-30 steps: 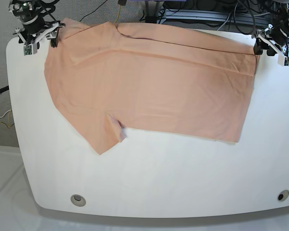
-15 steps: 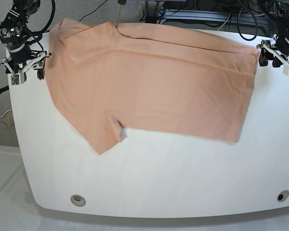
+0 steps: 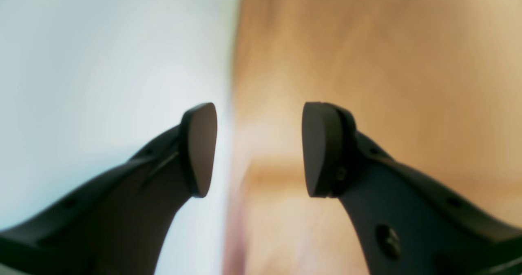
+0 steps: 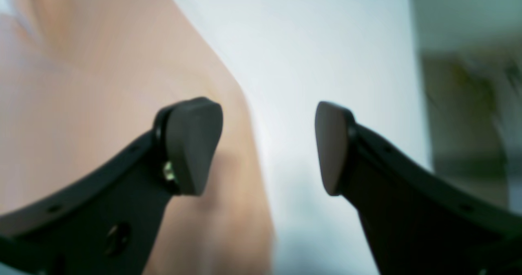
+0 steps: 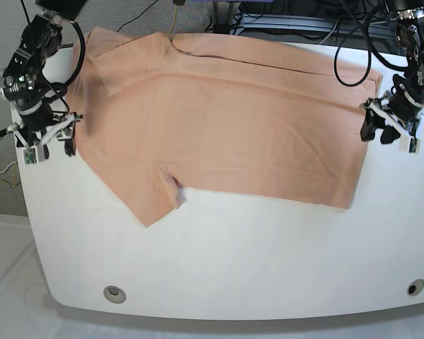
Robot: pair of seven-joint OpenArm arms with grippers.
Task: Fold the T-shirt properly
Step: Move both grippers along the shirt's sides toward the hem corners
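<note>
1. In the left wrist view we see the left tool with its two dark pads standing apart and nothing between them, so it is released. Behind the gap runs the edge of the T-shirt: peach cloth fills the side behind one pad, and the white tabletop fills the side behind the other. The picture is blurred, so we cannot tell whether the pads touch the cloth.

2. In the right wrist view we see the right tool, likewise spread and empty. One pad lies over the T-shirt, the other over bare tabletop, with the cloth's edge running between them. This view is blurred too.

3. In the base view we see the T-shirt spread flat over the far half of the tabletop, its far long edge turned over in a narrow band and one short sleeve pointing toward the near edge. The right tool hangs just beside the T-shirt's hem-end edge. The left tool hangs just beside the T-shirt's opposite, sleeve-end edge. Neither grasps the cloth. Black cables loop beyond the T-shirt's far edge.
</note>
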